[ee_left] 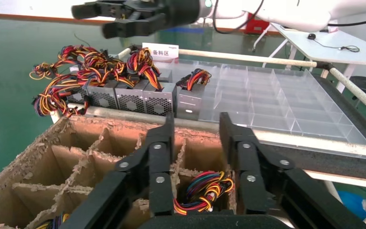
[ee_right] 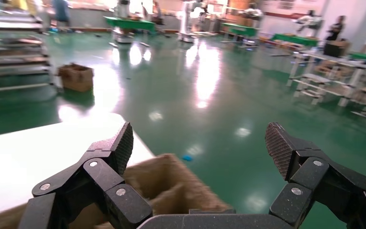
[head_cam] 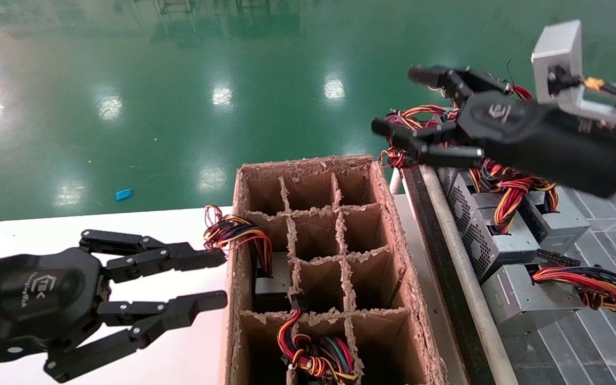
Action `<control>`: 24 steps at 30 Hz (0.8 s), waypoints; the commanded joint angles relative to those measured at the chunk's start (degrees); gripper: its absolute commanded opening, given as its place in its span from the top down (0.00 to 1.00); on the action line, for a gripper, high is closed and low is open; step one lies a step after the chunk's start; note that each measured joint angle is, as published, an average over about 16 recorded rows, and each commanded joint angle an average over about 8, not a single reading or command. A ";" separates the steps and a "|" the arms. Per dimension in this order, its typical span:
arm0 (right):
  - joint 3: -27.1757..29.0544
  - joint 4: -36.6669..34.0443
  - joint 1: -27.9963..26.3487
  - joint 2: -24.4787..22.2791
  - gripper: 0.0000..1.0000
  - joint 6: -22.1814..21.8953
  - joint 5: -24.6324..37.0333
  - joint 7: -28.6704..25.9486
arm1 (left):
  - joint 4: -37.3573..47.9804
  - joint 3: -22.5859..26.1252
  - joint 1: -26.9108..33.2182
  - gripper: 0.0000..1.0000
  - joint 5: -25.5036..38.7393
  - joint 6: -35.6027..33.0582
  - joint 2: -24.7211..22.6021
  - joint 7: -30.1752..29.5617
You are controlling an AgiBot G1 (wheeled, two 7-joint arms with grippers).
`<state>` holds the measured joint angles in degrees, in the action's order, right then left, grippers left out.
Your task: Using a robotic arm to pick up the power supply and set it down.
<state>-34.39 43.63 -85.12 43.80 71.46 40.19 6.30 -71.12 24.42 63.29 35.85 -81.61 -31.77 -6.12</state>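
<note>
So the right gripper (head_cam: 401, 101) is up in the air above the far end of the rack, fingers spread wide with nothing between them, and in its own wrist view the textured pads (ee_right: 280, 148) are well apart with just green floor behind. The power supplies (head_cam: 492, 235) sit in a row on the clear-divided tray (ee_left: 286, 102) to the right of the cardboard box: small grey sheet-metal boxes, each with a perforated vent face and a round fan grille, and a messy bundle of red, yellow, orange, purple and black wires (head_cam: 588, 286) spilling off the top and ending in black connectors. They're lined up touching side by side, vent faces toward the metal rail (head_cam: 460, 267). The cardboard box (head_cam: 393, 224) has ragged dividers making a grid of cells; a couple of cells on the near and left side already hold units with wire bundles poking out, one bundle (head_cam: 236, 232) hanging over the left wall. The left gripper (head_cam: 201, 280) hovers over the white table (head_cam: 30, 227) just left of the box, also opened up and holding nothing.
</note>
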 commanded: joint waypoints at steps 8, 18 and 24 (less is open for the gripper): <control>6.74 11.00 8.65 -3.22 0.00 5.23 0.61 -6.26 | 0.00 0.00 0.00 0.00 0.00 0.00 0.00 0.00; 14.21 23.16 18.22 -6.79 0.00 11.01 1.29 -13.19 | 0.00 0.00 0.00 0.00 0.00 0.00 0.00 0.00; 18.05 29.45 23.15 -8.63 0.00 14.01 1.63 -16.68 | 0.00 0.00 0.00 0.00 0.00 0.00 0.00 0.00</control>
<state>-16.83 72.26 -62.61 35.41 85.09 41.78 -9.82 -71.11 24.42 63.28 35.84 -81.60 -31.76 -6.12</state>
